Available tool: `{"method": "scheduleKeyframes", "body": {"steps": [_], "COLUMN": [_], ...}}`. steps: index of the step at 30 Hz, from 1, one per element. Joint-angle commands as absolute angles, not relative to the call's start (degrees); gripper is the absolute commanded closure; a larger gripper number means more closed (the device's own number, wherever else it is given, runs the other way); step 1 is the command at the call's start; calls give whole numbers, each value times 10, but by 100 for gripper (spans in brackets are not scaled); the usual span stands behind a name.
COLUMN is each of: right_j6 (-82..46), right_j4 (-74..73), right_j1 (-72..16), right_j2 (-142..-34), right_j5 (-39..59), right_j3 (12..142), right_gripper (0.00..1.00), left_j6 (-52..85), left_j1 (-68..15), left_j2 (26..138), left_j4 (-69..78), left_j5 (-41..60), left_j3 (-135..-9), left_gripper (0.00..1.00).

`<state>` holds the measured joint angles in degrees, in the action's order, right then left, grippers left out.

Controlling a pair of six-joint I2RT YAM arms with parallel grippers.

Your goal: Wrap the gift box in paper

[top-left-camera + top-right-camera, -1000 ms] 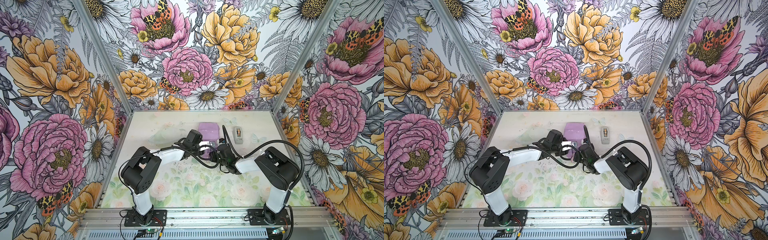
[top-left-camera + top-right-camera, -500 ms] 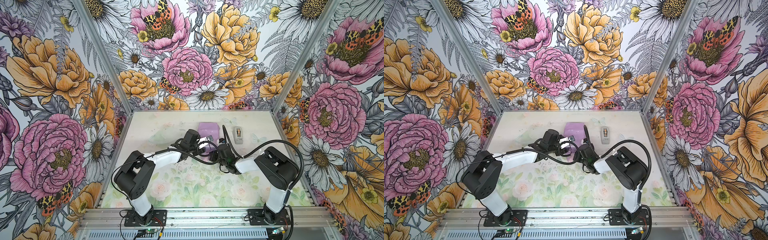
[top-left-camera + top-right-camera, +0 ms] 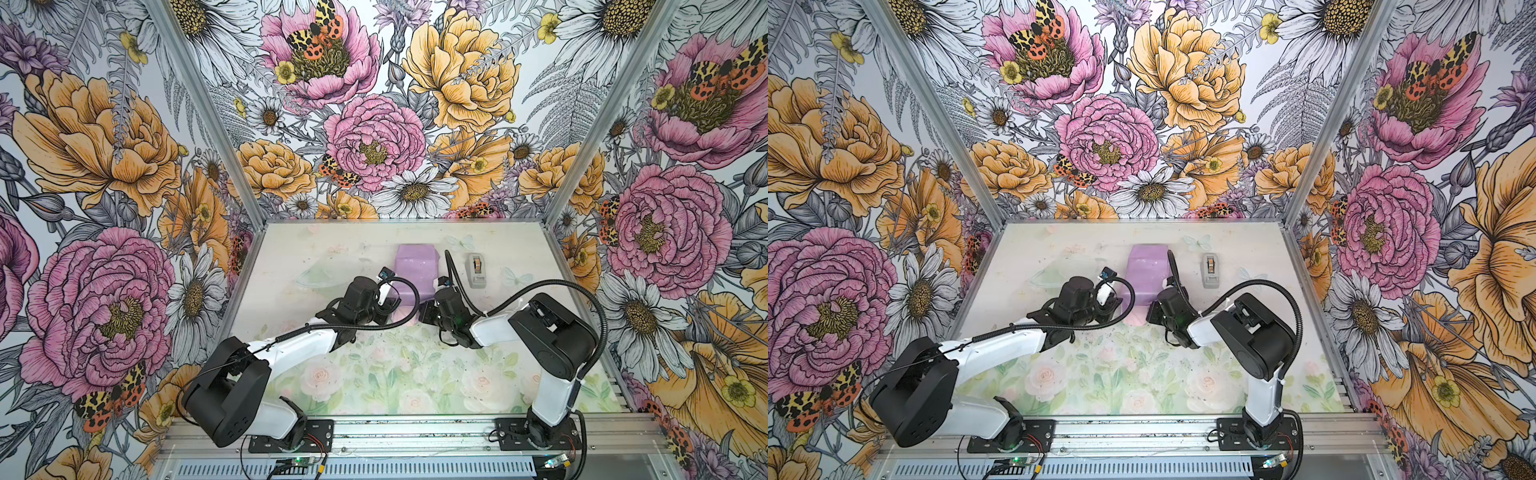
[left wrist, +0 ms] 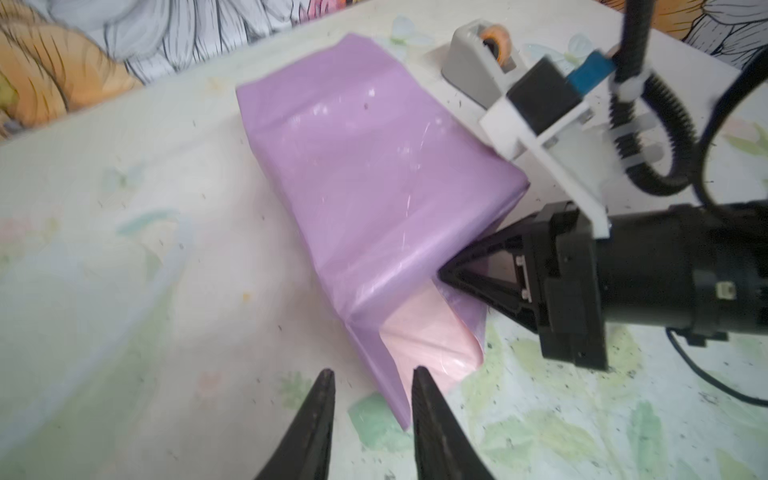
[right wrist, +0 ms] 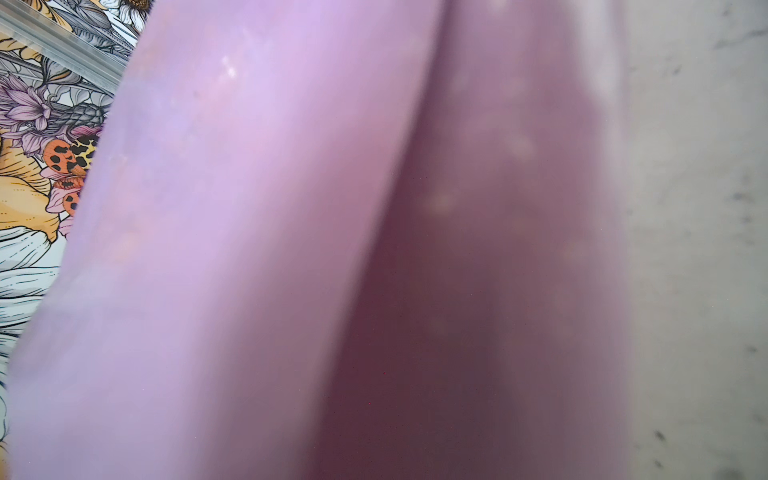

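Left gripper: we see its jaws parted, nothing clamped, with the loose corner of the paper lying in the gap, just beside one finger. Right gripper: jaws closed to a point, tip pressed into the side fold at the near end of the parcel. We cannot tell whether a layer is pinched there.

Location. We take the gift box to be the lilac block under the paper, in the far middle of the table, near the grey tape dispenser but apart from it. Past the block's near end the paper runs out as a loose flap, pale pink where it lies off the box.

Step in hand, as we judge it: closing the near end. We would advance the left jaws until the corner sits well inside before closing, since a grip on the very tip of so thin a sheet would likely slip or tear. Then bring the flap up and over along the existing crease, with the right tip as anchor so the box does not slide toward the dispenser.

Not resolved. Box itself is nowhere bare. In the right wrist view, blurred paper fills nearly everything and no fingers show. In both top views the wrists cover the fingertips. We cannot make out whether the far end is folded or any tape is on.
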<state>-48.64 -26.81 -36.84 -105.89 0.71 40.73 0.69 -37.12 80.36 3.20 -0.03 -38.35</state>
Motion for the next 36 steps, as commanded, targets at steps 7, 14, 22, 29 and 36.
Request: {"method": "scheduleKeyframes", "body": {"steps": [7,14,22,29,36], "right_j6": [-487,-486,-487,-488,-488], "right_j4": [-209,-210,-210,-210,-211], "right_j1": [-369,-369,-370,-370,-370], "right_j2": [-1081,-1078,-1076,-1073,-1071], "right_j5": [15,15,15,12,12], "right_j3": [402,401,396,393,391], "right_gripper": [92,93,93,93,93], "left_j6": [137,134,132,145,152], "left_j1": [-354,-353,-358,-363,-363], "left_j2": [852,919,981,1007,1031], "left_j4": [107,125,173,224,263], "left_j5": [-31,-8,45,79,87], "left_j3": [-358,-374,-400,-410,-416], "left_gripper": [73,79,84,85,85]}}
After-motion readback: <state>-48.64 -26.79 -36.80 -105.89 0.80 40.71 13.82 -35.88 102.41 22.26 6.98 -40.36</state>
